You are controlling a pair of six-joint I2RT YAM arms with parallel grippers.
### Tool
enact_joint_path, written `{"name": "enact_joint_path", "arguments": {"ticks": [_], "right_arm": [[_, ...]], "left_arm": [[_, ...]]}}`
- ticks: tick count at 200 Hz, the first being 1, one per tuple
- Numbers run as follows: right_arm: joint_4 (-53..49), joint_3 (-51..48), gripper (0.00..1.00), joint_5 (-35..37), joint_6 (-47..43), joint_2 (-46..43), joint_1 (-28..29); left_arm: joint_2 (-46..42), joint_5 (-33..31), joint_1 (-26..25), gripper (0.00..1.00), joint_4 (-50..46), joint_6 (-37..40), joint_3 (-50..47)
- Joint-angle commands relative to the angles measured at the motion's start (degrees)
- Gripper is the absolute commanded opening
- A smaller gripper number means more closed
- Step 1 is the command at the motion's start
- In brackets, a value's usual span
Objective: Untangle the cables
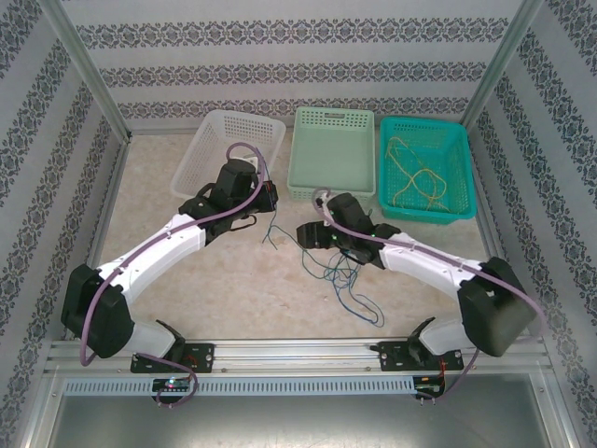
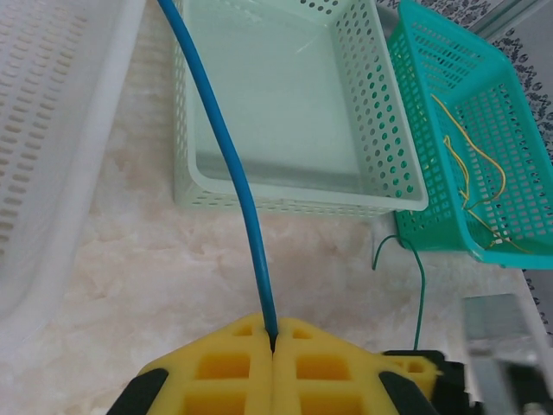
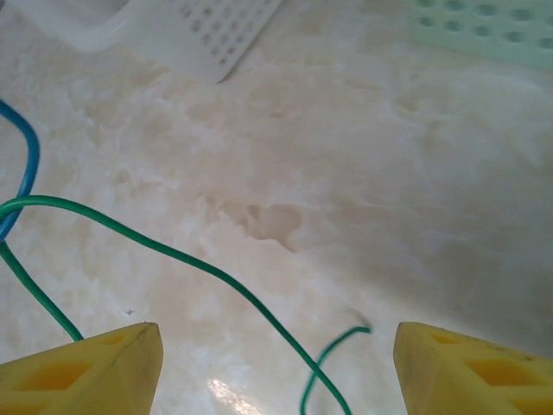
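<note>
Cables [image 1: 340,273]: thin green and blue strands tangled on beige table [image 1: 233,299]
Teal plastic basket [image 1: 424,122]: thin yellow wires [image 1: 417,175] inside
Left gripper [image 2: 272,344]: clamped on blue wire [image 2: 229,156]
Right gripper [image 3: 276,363]: wide apart, empty, over green wire [image 3: 199,264]

Before the pale green basket [image 1: 331,154], the left gripper [image 1: 269,199] trails a thin dark cable [image 1: 269,231] while the right gripper [image 1: 304,233] hangs beside tangled blue and green cables [image 1: 347,273]; yellow cables [image 1: 417,177] lie in the teal basket [image 1: 438,217] to its right.
</note>
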Motion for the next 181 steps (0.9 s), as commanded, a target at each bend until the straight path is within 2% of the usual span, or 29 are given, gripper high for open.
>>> {"name": "enact_joint_path", "arguments": {"ticks": [1, 36, 63, 69, 90, 100, 139, 160, 181], "right_arm": [[3.58, 3.63, 0.69, -3.40, -3.74, 3.66, 0.69], [7.73, 4.27, 0.67, -4.24, -5.06, 9.64, 0.93], [11.40, 5.74, 0.55, -7.04, -4.63, 13.29, 1.21], [11.73, 5.91, 0.49, -7.00, -4.53, 13.79, 1.32], [12.66, 4.70, 0.10, -4.52, -4.18, 13.16, 1.25], [13.12, 3.39, 0.00, -3.29, -4.18, 11.51, 1.18], [16.41, -4.83, 0.00, 1.63, -2.31, 0.29, 1.20], [16.12, -7.12, 0.00, 3.49, -1.77, -4.54, 1.18], [11.99, -6.10, 0.00, 3.90, -1.98, -4.78, 1.21]], "left_arm": [[-1.63, 0.37, -0.62, 0.00, 1.69, 0.49, 0.55], [-2.48, 1.24, -0.55, 0.00, 2.20, -0.25, 0.05], [-2.78, 1.62, -0.44, 0.00, 2.75, -1.21, -0.52], [-2.88, 1.56, -0.40, 0.00, 2.72, -1.22, -0.59], [-3.48, 0.68, 0.53, 0.00, 1.36, 0.14, -0.31], [-3.82, -0.33, 1.42, 0.00, -0.54, 1.72, 0.35], [-1.66, -7.17, 6.49, 0.00, -9.97, 11.69, 5.99], [1.20, -6.61, 9.82, 0.00, -11.79, 14.41, 9.40], [4.48, -5.07, 12.99, 0.00, -10.52, 16.31, 13.16]]}}
